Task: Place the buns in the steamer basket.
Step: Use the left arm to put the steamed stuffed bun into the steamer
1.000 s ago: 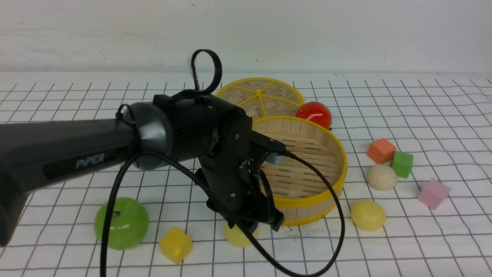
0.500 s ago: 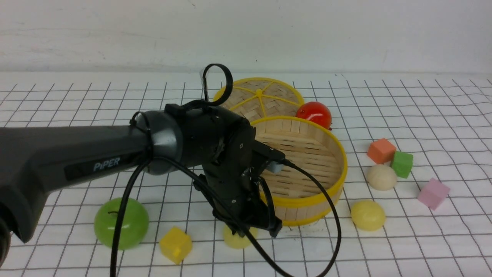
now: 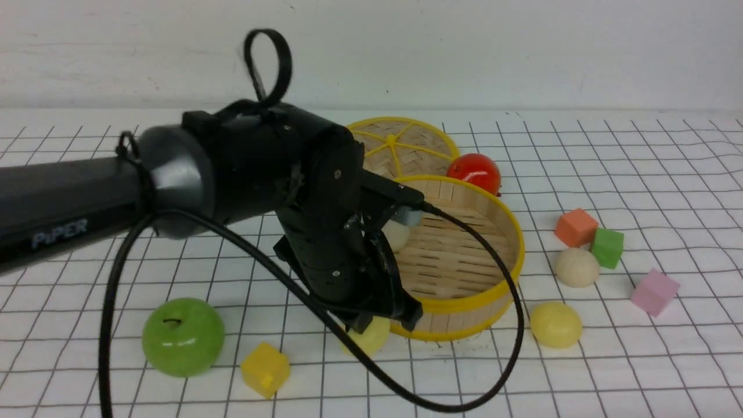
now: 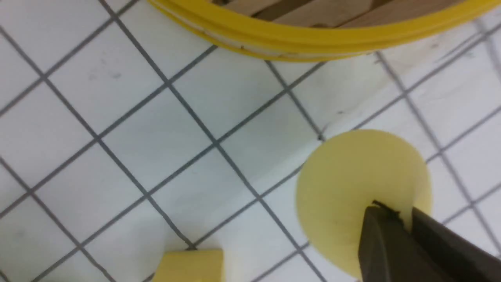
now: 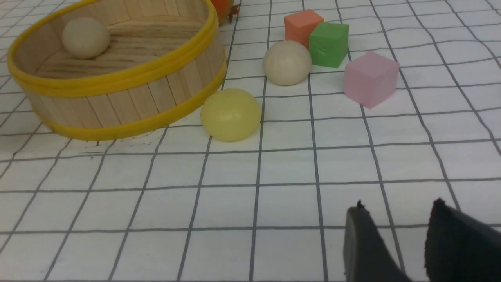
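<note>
My left gripper [image 3: 380, 322] [image 4: 395, 211] is shut on the top of a pale yellow bun [image 3: 371, 339] [image 4: 352, 176]. The bun hangs just off the cloth, in front of the steamer basket [image 3: 464, 302] [image 4: 313, 39] [image 5: 117, 78]. One cream bun [image 3: 397, 235] [image 5: 86, 37] lies inside the basket. To the basket's right, a cream bun [image 3: 576, 267] [image 5: 287, 62] and a pale yellow bun [image 3: 555, 325] [image 5: 231, 114] sit on the cloth. My right gripper [image 5: 398, 207] stands open over bare cloth, nearer than those two, and is out of the front view.
A green apple [image 3: 183, 337] and a yellow cube [image 3: 265, 368] sit at the front left. A woven lid [image 3: 395, 148] and a red fruit [image 3: 473, 172] lie behind the basket. Orange [image 3: 576, 227], green [image 3: 607, 248] and pink [image 3: 654, 292] cubes crowd the right buns.
My left gripper closed on the pale yellow bun. The left arm then rose, taking the bun up off the cloth and uncovering the cream bun in the basket.
</note>
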Robot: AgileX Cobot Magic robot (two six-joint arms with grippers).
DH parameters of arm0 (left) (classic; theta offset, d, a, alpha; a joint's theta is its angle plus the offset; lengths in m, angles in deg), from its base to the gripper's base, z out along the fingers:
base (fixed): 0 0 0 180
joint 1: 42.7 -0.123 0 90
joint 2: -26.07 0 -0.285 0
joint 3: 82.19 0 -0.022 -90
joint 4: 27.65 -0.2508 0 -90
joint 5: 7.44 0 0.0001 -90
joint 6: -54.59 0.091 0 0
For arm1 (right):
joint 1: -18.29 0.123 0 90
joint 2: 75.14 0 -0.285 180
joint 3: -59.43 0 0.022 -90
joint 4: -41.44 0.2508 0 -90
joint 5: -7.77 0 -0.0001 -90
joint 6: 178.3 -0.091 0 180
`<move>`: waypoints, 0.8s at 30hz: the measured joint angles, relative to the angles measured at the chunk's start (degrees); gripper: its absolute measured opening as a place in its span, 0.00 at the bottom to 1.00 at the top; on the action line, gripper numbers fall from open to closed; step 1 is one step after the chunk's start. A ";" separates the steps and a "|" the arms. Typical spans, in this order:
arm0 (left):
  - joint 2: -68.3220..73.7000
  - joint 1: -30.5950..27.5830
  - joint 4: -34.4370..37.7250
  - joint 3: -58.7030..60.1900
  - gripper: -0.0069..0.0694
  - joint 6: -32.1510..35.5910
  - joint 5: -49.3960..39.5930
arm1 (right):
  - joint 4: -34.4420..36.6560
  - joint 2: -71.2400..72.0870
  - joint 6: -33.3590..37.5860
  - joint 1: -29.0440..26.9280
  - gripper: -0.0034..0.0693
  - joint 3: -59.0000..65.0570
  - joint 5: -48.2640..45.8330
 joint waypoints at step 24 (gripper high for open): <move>18.65 0.02 -4.90 -17.55 0.25 4.21 10.15 | -0.01 0.00 0.00 0.00 0.38 0.00 0.00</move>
